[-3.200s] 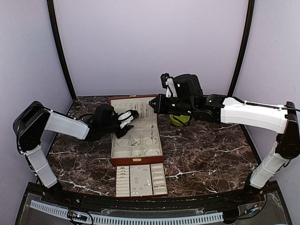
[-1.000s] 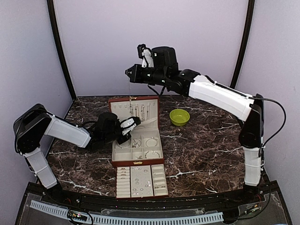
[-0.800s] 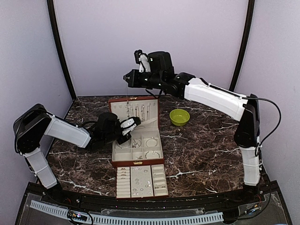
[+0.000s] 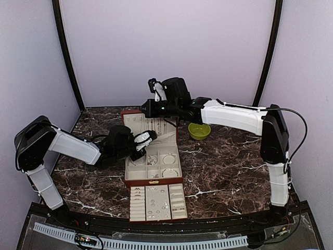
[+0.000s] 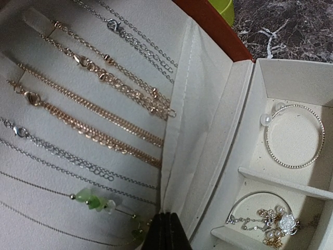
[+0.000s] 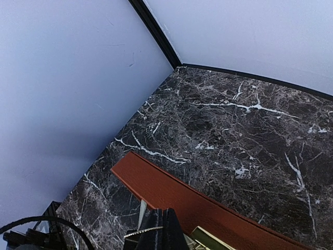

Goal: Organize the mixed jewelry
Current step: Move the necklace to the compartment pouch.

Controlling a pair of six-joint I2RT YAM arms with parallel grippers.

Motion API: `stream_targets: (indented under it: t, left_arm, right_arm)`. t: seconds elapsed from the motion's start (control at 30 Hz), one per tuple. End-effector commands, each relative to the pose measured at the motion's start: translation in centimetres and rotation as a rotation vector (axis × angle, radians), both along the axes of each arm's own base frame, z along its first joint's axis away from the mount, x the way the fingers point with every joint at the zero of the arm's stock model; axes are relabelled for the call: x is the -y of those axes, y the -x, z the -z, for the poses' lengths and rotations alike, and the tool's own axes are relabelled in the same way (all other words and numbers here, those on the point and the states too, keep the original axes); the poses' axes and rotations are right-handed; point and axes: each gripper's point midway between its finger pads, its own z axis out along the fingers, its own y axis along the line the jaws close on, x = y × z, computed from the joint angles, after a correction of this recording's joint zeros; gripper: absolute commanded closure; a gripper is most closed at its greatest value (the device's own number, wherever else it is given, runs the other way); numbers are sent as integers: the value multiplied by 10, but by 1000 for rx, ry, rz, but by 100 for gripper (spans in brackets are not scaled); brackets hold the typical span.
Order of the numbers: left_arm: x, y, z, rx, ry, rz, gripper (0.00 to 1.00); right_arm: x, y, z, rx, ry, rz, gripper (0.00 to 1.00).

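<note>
The reddish-brown jewelry box (image 4: pixel 127 179) stands open. Gold and silver chains (image 5: pixel 104 78) and a green-bead necklace (image 5: pixel 96 200) hang in its lid. A thin bracelet (image 5: pixel 294 136) and a tangled chain piece (image 5: pixel 276 226) lie in its compartments. My left gripper (image 4: pixel 143 139) is shut, with its tips (image 5: pixel 167 221) against the fold of the lid's pocket. My right gripper (image 4: pixel 145 108) is at the lid's top edge (image 6: pixel 171 190). It is shut (image 6: pixel 165 211) with a thin silvery chain (image 6: pixel 143 230) across its fingers.
A cream compartment tray (image 4: pixel 182 200) with several small pieces lies in front of the box. A green bowl (image 4: pixel 199 130) stands to the right of the lid. The side walls and black corner posts stand close to the table's far edge.
My right arm rose from near the lid's right edge with a thin chain hanging from it, swung left, then came down to the lid's top edge. The left arm has barely moved.
</note>
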Motion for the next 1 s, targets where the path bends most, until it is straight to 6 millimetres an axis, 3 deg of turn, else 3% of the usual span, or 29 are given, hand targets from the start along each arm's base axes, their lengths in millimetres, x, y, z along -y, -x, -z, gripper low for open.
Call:
stream_targets:
  t: [0.0,0.7,0.97]
  left_arm:
    - [9,21,4,-38,-10,78,100]
    - [12,23,-16,-18,46,78,100]
    - [12,26,-14,-19,48,85,100]
  right_arm:
    - [7,2,-41,76,-74,5,100]
    - [9,4,-7,75,-27,34,100]
    - [23,-5,-13,65,-41,135,100]
